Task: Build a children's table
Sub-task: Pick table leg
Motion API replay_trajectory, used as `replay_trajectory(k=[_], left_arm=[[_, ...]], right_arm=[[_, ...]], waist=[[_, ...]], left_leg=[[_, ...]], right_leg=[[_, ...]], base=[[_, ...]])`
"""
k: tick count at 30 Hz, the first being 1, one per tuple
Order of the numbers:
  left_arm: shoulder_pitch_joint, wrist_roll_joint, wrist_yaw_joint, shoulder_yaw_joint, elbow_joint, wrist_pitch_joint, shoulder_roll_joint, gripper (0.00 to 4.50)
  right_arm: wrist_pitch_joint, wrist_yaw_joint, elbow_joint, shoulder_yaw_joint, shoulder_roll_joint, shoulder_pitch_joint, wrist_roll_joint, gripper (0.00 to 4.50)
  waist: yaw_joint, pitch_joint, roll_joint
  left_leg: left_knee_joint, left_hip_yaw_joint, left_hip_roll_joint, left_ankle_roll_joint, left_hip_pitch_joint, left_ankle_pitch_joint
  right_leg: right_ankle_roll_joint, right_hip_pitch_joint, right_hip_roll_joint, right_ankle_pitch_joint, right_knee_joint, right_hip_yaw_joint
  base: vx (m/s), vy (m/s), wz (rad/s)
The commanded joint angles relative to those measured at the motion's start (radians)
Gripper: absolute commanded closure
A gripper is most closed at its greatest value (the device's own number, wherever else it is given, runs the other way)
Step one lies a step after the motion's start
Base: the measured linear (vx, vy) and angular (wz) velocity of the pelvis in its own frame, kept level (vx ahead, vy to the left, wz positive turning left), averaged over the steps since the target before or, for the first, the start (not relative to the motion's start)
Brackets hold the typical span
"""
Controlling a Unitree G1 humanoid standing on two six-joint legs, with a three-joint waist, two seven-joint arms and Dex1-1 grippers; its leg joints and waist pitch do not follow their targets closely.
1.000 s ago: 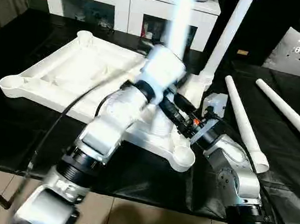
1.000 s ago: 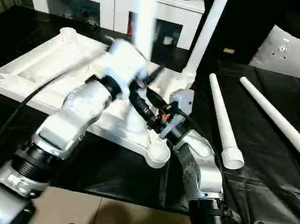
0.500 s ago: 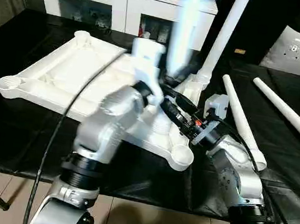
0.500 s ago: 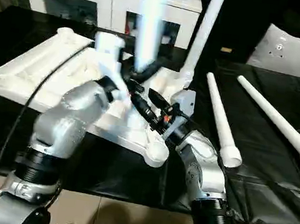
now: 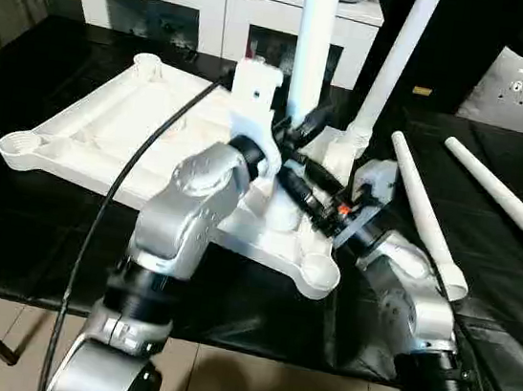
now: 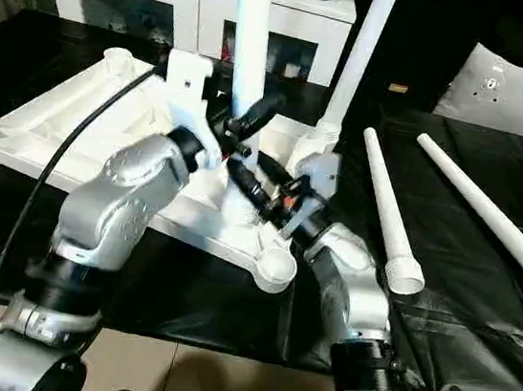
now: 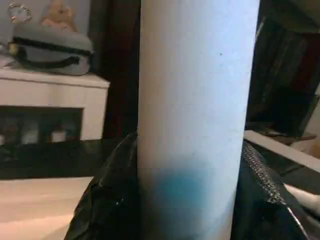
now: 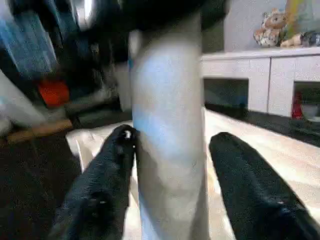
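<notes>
The children's table is partway built: its white top (image 5: 115,133) lies upside down on the black-covered counter (image 5: 26,222), ribbed underside facing up, with round sockets showing at the corners. One leg (image 5: 396,54) already stands upright in the far corner socket beside the arms. A second leg (image 5: 314,39) is upright in the middle of the work, its foot over the top but not in any socket, and I judge it is still to be seated rather than finished. Two more legs (image 5: 423,212) lie loose on the counter to the right, side by side but apart, so at least half the leg work is left, along with turning the table over. The left gripper (image 6: 242,121) has its black fingers (image 7: 107,210) on either side of the upright leg, pressed against it, so it pinches the leg partway up from the base. The right gripper (image 5: 293,176) reaches in lower down near the foot of the same leg; in the right wrist view its fingers (image 8: 107,185) are spread around the leg, one touching its side and the other standing off with a visible gap, so that hold looks loose or just released rather than clamped. The near right corner socket (image 5: 318,275) is empty.
</notes>
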Motion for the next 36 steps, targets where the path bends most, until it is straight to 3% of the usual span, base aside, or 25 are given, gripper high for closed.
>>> replay_trajectory(k=[1,5,11,17,22,27,32,36], left_arm=[[-0.017,-0.017,-0.014,0.02,0.014,0.02,0.008,2.67],[-0.041,-0.109,-0.094,0.061,0.024,0.092,0.034,2.67],[-0.061,-0.207,-0.195,0.086,0.022,0.161,0.061,2.67],[-0.087,-0.308,-0.373,0.088,0.013,0.253,0.124,2.67],[-0.085,-0.316,-0.484,0.036,-0.007,0.264,0.177,2.67],[-0.079,-0.299,-0.573,-0.026,-0.042,0.251,0.212,2.67],[-0.085,-0.267,-0.589,-0.072,-0.04,0.228,0.214,2.67],[-0.082,-0.26,-0.597,-0.089,-0.049,0.223,0.211,2.67]], right_arm=[[0.03,0.017,-0.027,-0.037,-0.022,-0.013,0.044,1.58],[0.207,0.083,-0.087,-0.108,-0.075,-0.02,0.218,1.22],[0.364,0.15,-0.101,-0.104,-0.171,-0.026,0.263,0.82],[0.481,0.276,-0.108,-0.044,-0.302,-0.011,0.264,0.55],[0.513,0.344,-0.115,-0.017,-0.346,-0.026,0.262,0.53],[0.507,0.408,-0.125,0.044,-0.374,-0.044,0.225,0.53],[0.468,0.413,-0.107,0.11,-0.36,-0.072,0.158,0.53],[0.416,0.394,-0.076,0.141,-0.335,-0.08,0.106,0.53]], waist=[[0.003,-0.074,0.005],[0.006,-0.076,0.005],[0.016,-0.073,0.001],[0.022,-0.074,-0.004],[0.026,-0.074,-0.001],[0.03,-0.074,0.001],[0.028,-0.073,-0.003],[0.027,-0.074,-0.003]], left_leg=[[-0.071,-0.025,0.05,0.026,0.03,-0.233],[-0.067,-0.023,0.048,0.04,0.032,-0.208],[-0.066,-0.02,0.047,0.025,0.031,-0.212],[-0.064,-0.019,0.047,0.017,0.032,-0.197],[-0.063,-0.018,0.048,0.025,0.033,-0.189],[-0.065,-0.019,0.051,0.009,0.034,-0.204],[-0.066,-0.02,0.051,-0.007,0.033,-0.219],[-0.064,-0.019,0.05,-0.006,0.032,-0.207]], right_leg=[[-0.189,0.046,-0.049,-0.102,-0.063,0.03],[-0.214,0.048,-0.048,-0.08,-0.059,0.029],[-0.219,0.048,-0.051,-0.125,-0.062,0.028],[-0.21,0.047,-0.052,-0.145,-0.063,0.028],[-0.214,0.045,-0.052,-0.138,-0.062,0.029],[-0.22,0.045,-0.053,-0.137,-0.059,0.029],[-0.208,0.045,-0.056,-0.175,-0.062,0.03],[-0.213,0.043,-0.056,-0.151,-0.059,0.03]], base=[[0.0,0.0,0.0],[0.0,0.0,0.0],[0.0,0.0,0.0],[0.0,0.0,0.0],[0.0,0.0,0.0],[0.0,0.0,0.0],[0.0,0.0,0.0],[0.0,0.0,0.0]])
